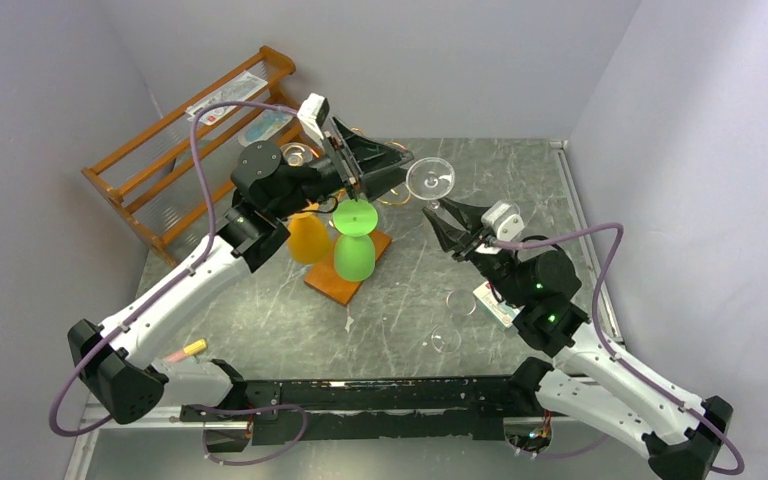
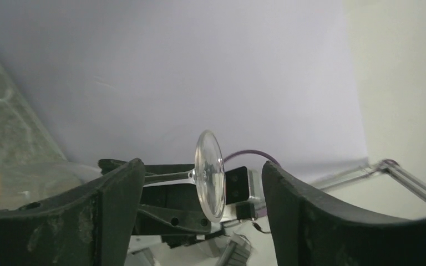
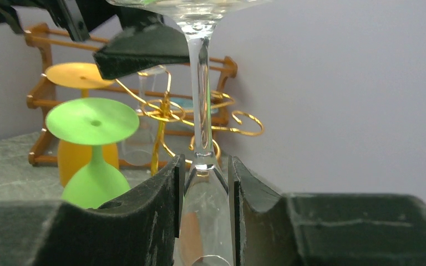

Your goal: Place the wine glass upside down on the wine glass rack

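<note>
Wine glass (image 1: 430,178) hangs above open table (image 1: 520,180), right of the wine glass rack (image 1: 338,283). We see its stem tilted, foot uppermost. Right gripper (image 1: 447,222) clamps the bowl; left gripper (image 2: 202,169) spreads wide around the foot.

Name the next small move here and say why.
Probably draw the left gripper back from the wine glass. Its fingers stand open either side of the foot, touching nothing, while the right gripper clamps the glass where stem meets bowl, foot up. That frees the right arm to carry it to the wine glass rack.
</note>
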You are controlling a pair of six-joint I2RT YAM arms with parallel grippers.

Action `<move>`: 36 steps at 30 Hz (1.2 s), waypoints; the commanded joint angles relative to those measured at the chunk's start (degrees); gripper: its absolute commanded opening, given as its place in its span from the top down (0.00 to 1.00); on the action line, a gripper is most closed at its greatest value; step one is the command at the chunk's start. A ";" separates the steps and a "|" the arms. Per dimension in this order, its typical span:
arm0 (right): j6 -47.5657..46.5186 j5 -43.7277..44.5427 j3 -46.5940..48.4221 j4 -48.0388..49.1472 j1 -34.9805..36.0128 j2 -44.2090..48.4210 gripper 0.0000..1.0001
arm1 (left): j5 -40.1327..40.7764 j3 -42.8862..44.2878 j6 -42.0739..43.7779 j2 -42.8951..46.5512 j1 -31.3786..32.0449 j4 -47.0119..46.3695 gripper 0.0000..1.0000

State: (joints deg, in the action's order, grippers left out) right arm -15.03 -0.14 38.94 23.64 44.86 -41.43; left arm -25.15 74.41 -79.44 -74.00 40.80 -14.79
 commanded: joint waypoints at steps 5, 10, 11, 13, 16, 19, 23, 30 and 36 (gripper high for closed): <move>1.87 6.55 -2.12 0.44 -1.56 -2.00 1.00 | 10.24 5.36 22.24 6.51 -2.87 12.21 0.11; 6.37 2.67 -3.33 2.74 -7.70 -5.02 1.00 | 14.72 10.76 41.80 10.55 -2.97 20.56 0.07; 7.47 0.85 -3.81 3.83 -9.17 -5.65 1.00 | 14.56 11.08 46.67 11.42 -2.99 21.80 0.07; 8.94 -2.12 -5.01 6.70 -11.31 -7.14 1.00 | 13.99 11.00 52.72 12.96 -2.97 23.22 0.07; 8.89 -5.97 -5.34 9.88 -11.93 -10.27 1.00 | 14.90 9.76 59.26 15.56 -2.99 25.27 0.08; 8.37 -8.51 -4.55 12.32 -12.04 -13.93 1.00 | 19.02 7.67 63.62 18.13 -2.98 27.04 0.08; 8.62 -10.00 -2.91 15.92 -12.15 -19.42 1.00 | 24.99 3.09 65.46 21.53 -2.92 26.68 0.09; 10.41 -12.87 -0.78 23.41 -12.25 -26.90 1.00 | 30.63 0.78 64.30 23.08 -2.92 26.14 0.10; 11.90 -17.75 -0.27 26.38 -12.25 -29.72 1.00 | 31.36 1.22 66.21 22.84 -2.99 26.72 0.10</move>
State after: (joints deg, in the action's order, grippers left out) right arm -4.29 -13.80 36.75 43.09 32.93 -70.30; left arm 3.81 75.22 -15.57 -51.53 38.06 11.44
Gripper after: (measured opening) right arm 0.334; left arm 0.905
